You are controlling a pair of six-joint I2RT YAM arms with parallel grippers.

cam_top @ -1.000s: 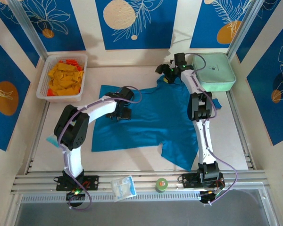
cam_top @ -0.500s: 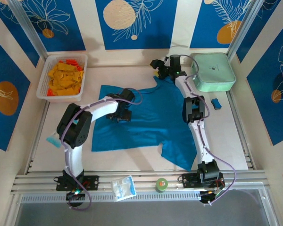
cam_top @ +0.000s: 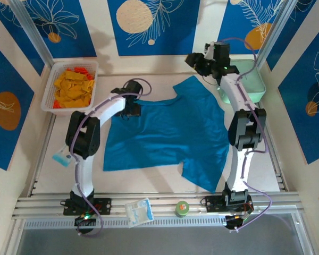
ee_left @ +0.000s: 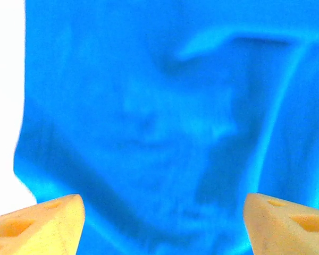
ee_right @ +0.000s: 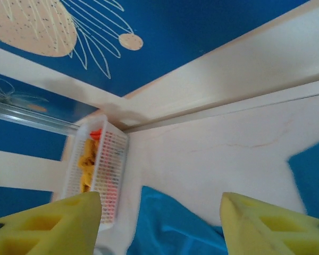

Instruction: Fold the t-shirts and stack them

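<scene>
1. Setting: a pale table (cam_top: pixel 159 183) closed in by walls (cam_top: pixel 154 26) of blue panels printed with leaves and discs. A white basket (cam_top: pixel 70 85) of orange pieces stands at the far left corner, a mint-green case (cam_top: pixel 253 87) at the far right, and a clear packet (cam_top: pixel 138 211) on the near rail.
2. Task object: one teal-blue t-shirt (cam_top: pixel 165 133) lies spread open and unfolded over the middle of the table. Its wider span runs left to right. One lobe reaches toward the far right and another hangs toward the near right edge.
3. My left gripper (cam_top: pixel 129 109) is low over the far-left corner of the t-shirt. In the left wrist view its yellow fingers (ee_left: pixel 40 220) stand wide apart with rumpled cloth between and below them, and bare table along the left. Nothing is clamped. I cannot tell whether the tips touch the fabric.
4. My right gripper (cam_top: pixel 196 61) is raised above the far edge, beyond the far-right lobe and apart from the cloth. Its fingers (ee_right: pixel 53 223) are spread and empty. They point toward the back wall and the basket, with teal below.
5. Governing relation: the t-shirt lies directly under my left gripper, but on the near side of and below my right. The left arm is therefore the nearer. By my judgement, a fold of the far edge toward me needs the right gripper lowered onto that lobe first.
</scene>
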